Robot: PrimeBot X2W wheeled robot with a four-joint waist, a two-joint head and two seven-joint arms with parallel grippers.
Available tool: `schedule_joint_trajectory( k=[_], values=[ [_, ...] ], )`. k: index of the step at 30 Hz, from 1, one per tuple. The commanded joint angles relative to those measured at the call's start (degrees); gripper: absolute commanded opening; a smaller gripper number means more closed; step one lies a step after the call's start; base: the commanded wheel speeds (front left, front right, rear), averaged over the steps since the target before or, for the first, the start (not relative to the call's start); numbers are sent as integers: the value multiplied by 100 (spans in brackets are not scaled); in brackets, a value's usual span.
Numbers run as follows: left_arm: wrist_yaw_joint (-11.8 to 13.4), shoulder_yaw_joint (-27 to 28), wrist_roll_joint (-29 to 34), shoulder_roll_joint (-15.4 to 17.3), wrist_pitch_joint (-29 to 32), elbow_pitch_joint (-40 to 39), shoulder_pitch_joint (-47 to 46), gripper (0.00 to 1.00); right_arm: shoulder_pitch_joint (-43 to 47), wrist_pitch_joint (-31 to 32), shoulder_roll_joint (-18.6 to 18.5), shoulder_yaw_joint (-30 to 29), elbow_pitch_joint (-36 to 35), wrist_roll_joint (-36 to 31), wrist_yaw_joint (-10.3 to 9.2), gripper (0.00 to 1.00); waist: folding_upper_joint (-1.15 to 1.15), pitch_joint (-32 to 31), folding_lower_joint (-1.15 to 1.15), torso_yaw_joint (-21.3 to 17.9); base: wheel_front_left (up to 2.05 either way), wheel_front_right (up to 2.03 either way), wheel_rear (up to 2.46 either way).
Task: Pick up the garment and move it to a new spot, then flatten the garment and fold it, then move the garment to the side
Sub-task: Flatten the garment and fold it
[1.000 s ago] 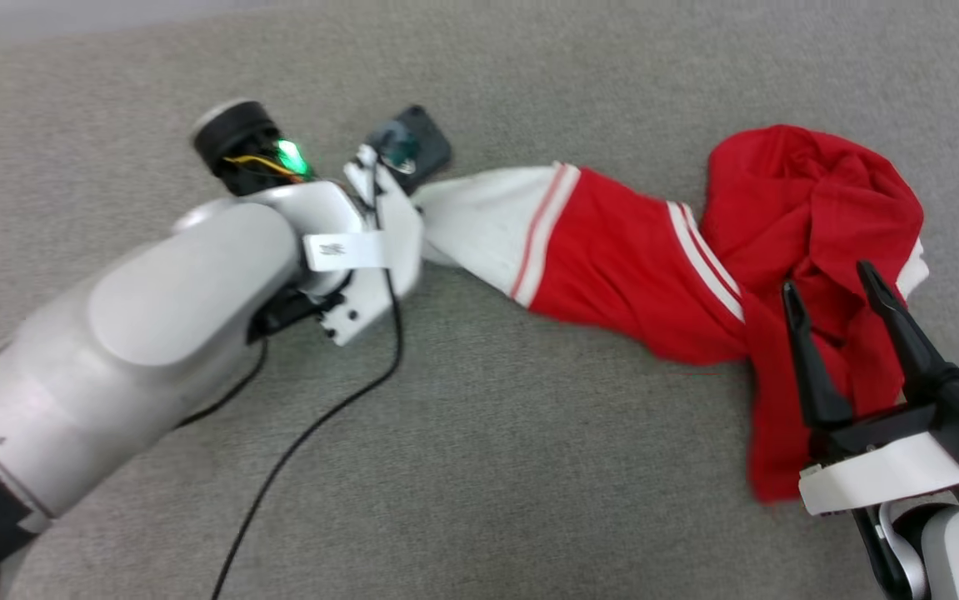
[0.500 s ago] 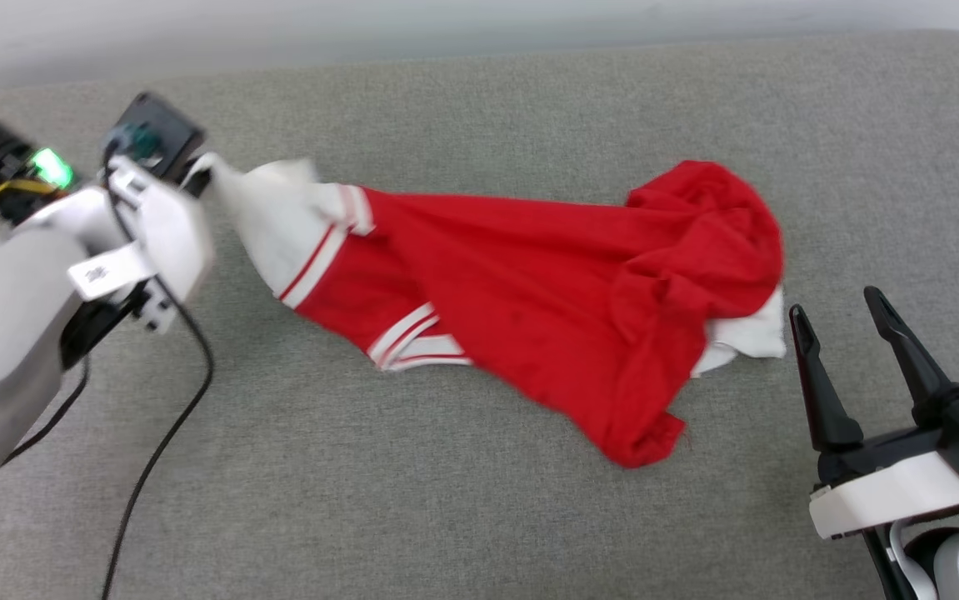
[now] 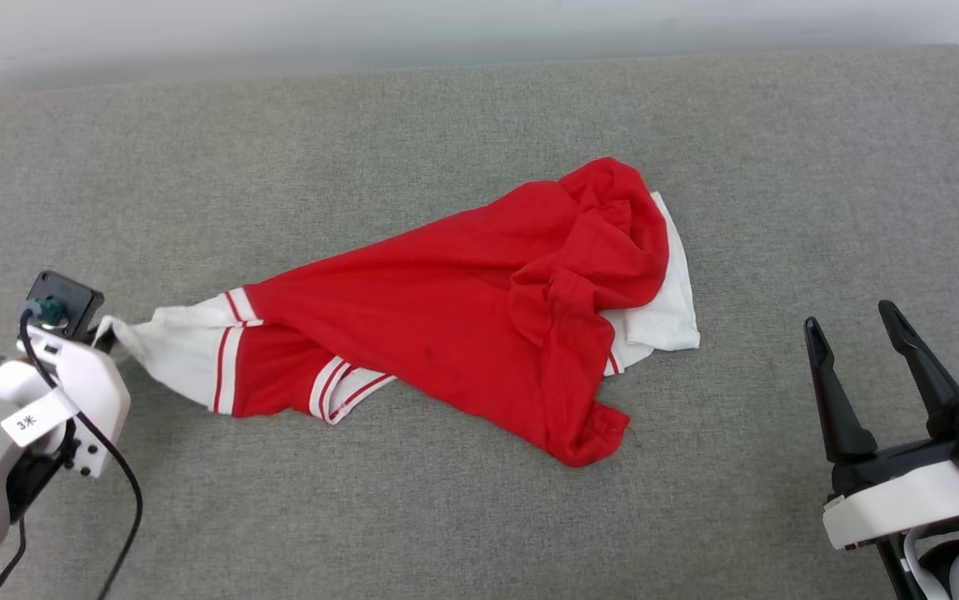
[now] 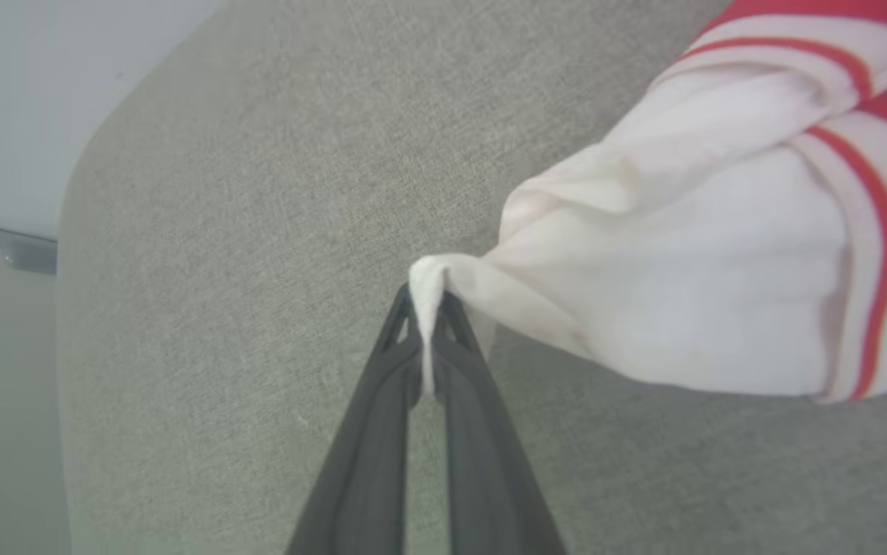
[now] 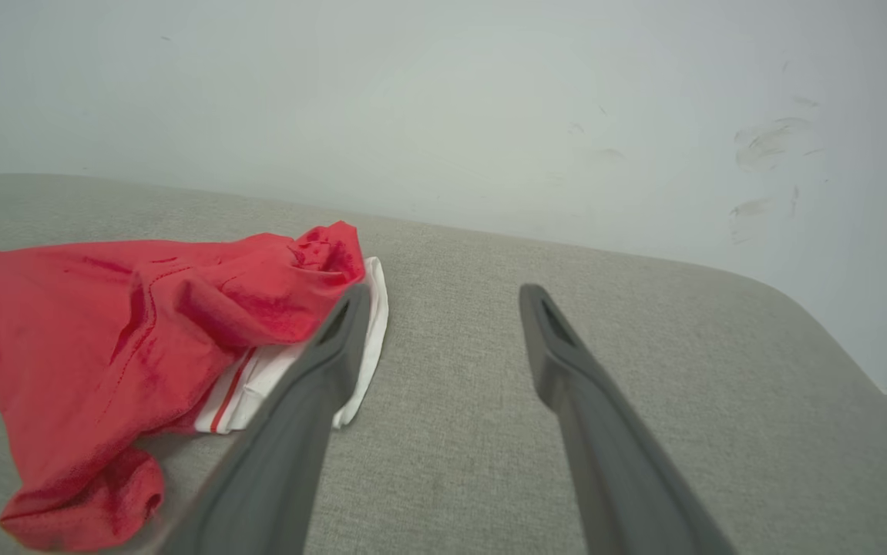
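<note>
The garment [image 3: 462, 325], a red T-shirt with white, red-striped sleeve ends, lies crumpled and stretched out across the grey cushion [image 3: 446, 517] in the head view. My left gripper [image 3: 108, 333] at the lower left is shut on the tip of one white sleeve. In the left wrist view the left gripper [image 4: 428, 297] pinches a small fold of the white sleeve [image 4: 720, 293]. My right gripper [image 3: 850, 314] stands open at the lower right, apart from the cloth. In the right wrist view the right gripper [image 5: 445, 291] has nothing between its fingers, and the garment [image 5: 104, 308] lies to its left.
A pale wall [image 5: 443, 100] rises behind the cushion's far edge. The cushion's rounded corner [image 4: 96, 146] and drop-off lie beyond my left gripper. A black cable [image 3: 125, 500] hangs from my left wrist over the cushion.
My left gripper has dragged the sleeve to the left and nearer, drawing the garment out longer. The cloth has left my open right gripper's fingers. The head camera has also shifted.
</note>
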Motion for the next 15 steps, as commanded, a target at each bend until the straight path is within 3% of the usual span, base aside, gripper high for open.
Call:
schedule_joint_trajectory(
  k=[1, 7, 8, 9, 15],
  values=[
    [-9, 24, -86, -32, -22, 117, 119, 0, 44, 19, -35, 7, -26, 13, -6, 100, 0, 13, 1, -7, 0, 0, 0],
    [-121, 47, -313, -380, -110, 578, 373, 0, 30, 77, -67, 35, -11, 40, -6, 100, 0, 26, 1, -28, 0, 0, 0],
    [-124, 60, -345, -447, -149, 648, 406, 36, 36, 90, -68, 35, -7, 40, -6, 100, 0, 18, 1, -23, 0, 0, 0],
    [-116, 74, -365, -503, -217, 712, 420, 100, 45, 88, -66, 30, -4, 40, -6, 100, 0, 1, 1, -15, 0, 0, 0],
    [223, 371, -436, -720, -1082, 835, 529, 100, 131, 122, -104, 31, -35, 94, -6, 100, 0, -320, 1, 87, 0, 0, 0]
  ],
)
